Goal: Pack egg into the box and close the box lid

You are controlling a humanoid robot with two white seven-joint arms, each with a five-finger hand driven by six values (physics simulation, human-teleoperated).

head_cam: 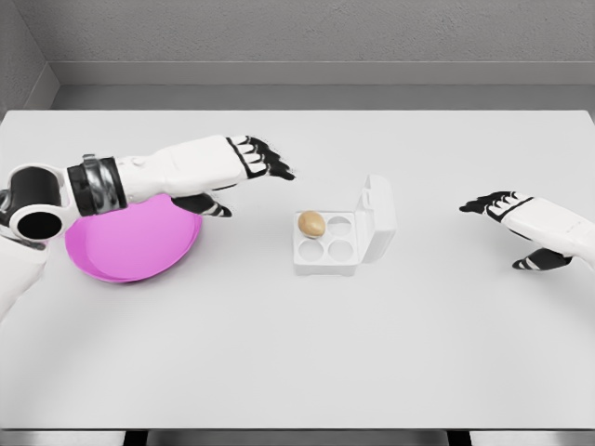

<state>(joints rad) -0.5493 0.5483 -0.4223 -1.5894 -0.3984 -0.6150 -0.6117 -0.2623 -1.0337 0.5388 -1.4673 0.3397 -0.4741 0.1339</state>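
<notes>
A white egg box (327, 243) sits near the middle of the table, its lid (378, 218) standing open on the right side. A brown egg (311, 223) lies in the box's back-left cup; the other cups show empty. My left hand (260, 160) hovers to the left of the box, above the pink plate's far edge, fingers stretched out and holding nothing. My right hand (497, 208) floats to the right of the box, well apart from the lid, fingers relaxed and empty.
A pink plate (130, 243) lies at the left, partly under my left forearm. The white table (297, 362) stretches to a grey wall at the back.
</notes>
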